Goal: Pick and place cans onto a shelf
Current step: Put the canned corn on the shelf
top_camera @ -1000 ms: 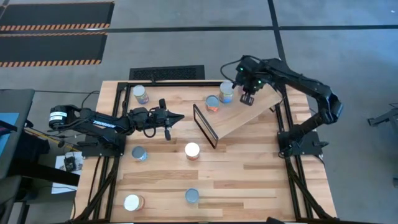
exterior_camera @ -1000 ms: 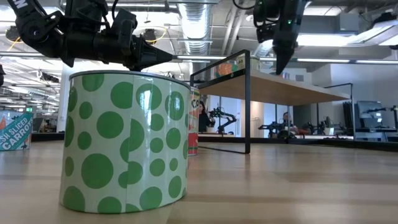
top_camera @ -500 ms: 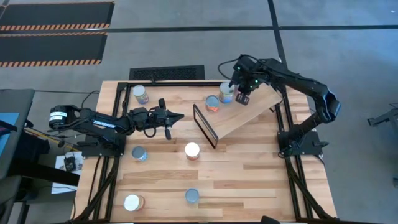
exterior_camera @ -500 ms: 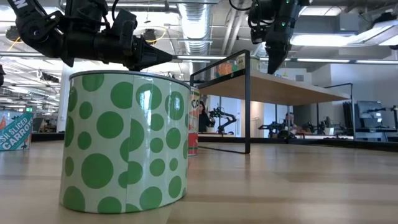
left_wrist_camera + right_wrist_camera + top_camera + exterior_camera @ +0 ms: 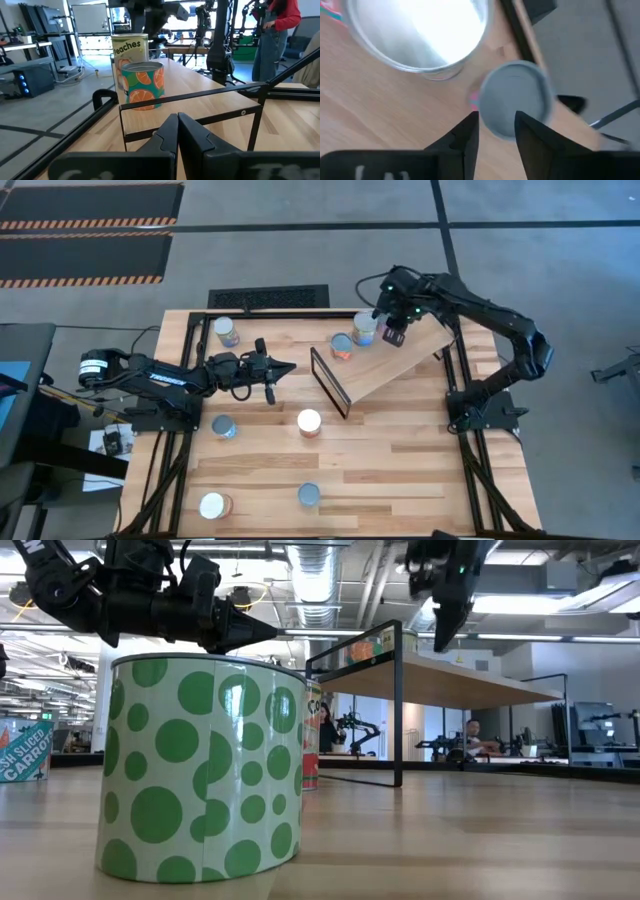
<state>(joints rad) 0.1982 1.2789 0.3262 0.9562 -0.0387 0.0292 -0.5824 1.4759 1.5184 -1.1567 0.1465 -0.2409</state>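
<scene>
- The shelf [image 5: 385, 365], a tilted light-wood board with a thin black frame at its lower end, stands on the right half of the slatted wooden table [image 5: 420, 470].
- Three small tins stand on the shelf's far part, close together: a can with an orange-patterned teal label [image 5: 342, 346], a taller silvery-topped can marked "Peaches" [image 5: 364, 328] and a grey-topped, pinkish one. By my reading, that part of the task is done.
- Five cans remain on the table: a silvery-topped one near the far left corner [image 5: 227, 332], a grey-topped one at the left [image 5: 224, 427], a white-topped one with a red label near the middle [image 5: 309, 422], a white-topped one at the near left corner [image 5: 213, 506], and a grey-topped one at the near edge [image 5: 309, 496].
- So the work looks less than half finished.
- The right gripper [image 5: 393, 335] hovers above the shelf just beside the peaches can; its fingers [image 5: 465, 137] stand slightly apart and hold nothing.
- The left gripper [image 5: 285, 367] waits above the table, left of the shelf's black frame, its fingers [image 5: 167, 132] pressed together and empty.
</scene>
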